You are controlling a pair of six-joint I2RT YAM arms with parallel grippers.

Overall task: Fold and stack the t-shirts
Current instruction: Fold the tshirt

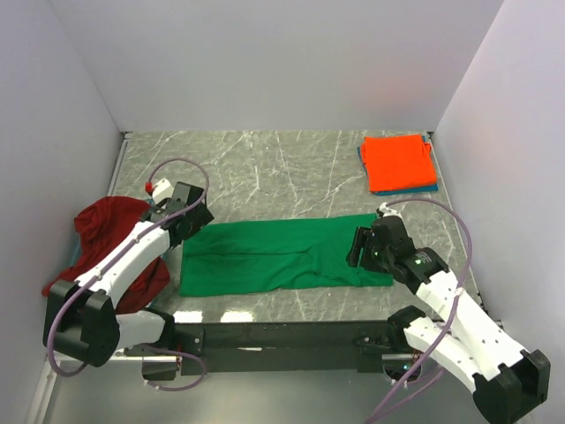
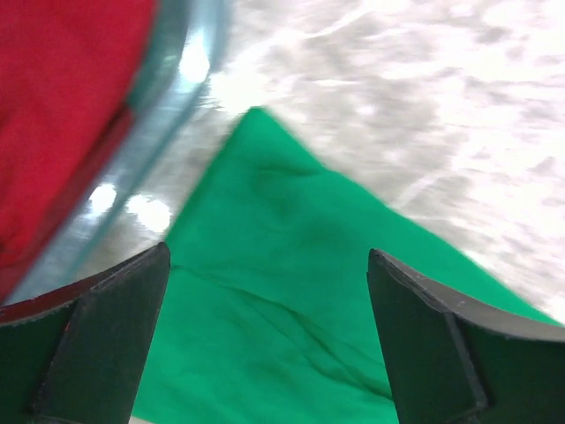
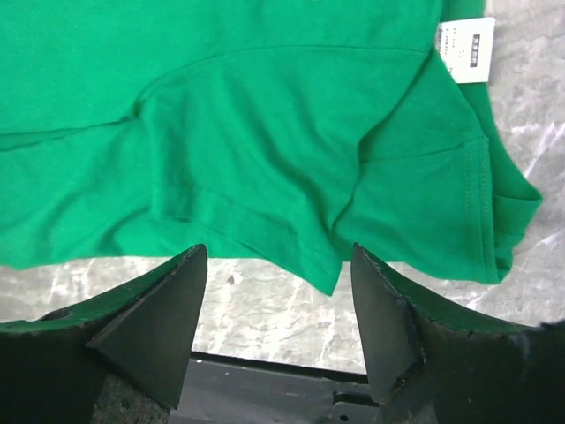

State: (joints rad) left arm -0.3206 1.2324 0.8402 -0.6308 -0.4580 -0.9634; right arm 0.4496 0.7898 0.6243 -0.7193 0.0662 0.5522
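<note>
The bright green cloth t-shirt (image 1: 282, 256) lies as a long flat band on the grey marbled tabletop (image 1: 265, 168), across the near middle. Its long axis runs left to right, with the white neck label (image 3: 465, 49) end pointing right. The left gripper (image 1: 192, 223) hangs over the plain left end and the right gripper (image 1: 362, 249) over the label end, each with jaws apart and holding nothing. Folding end over end looks like the next step, and each arm is nearest its own end; the folded orange-red shirt (image 1: 399, 162) waits at the far right.
</note>
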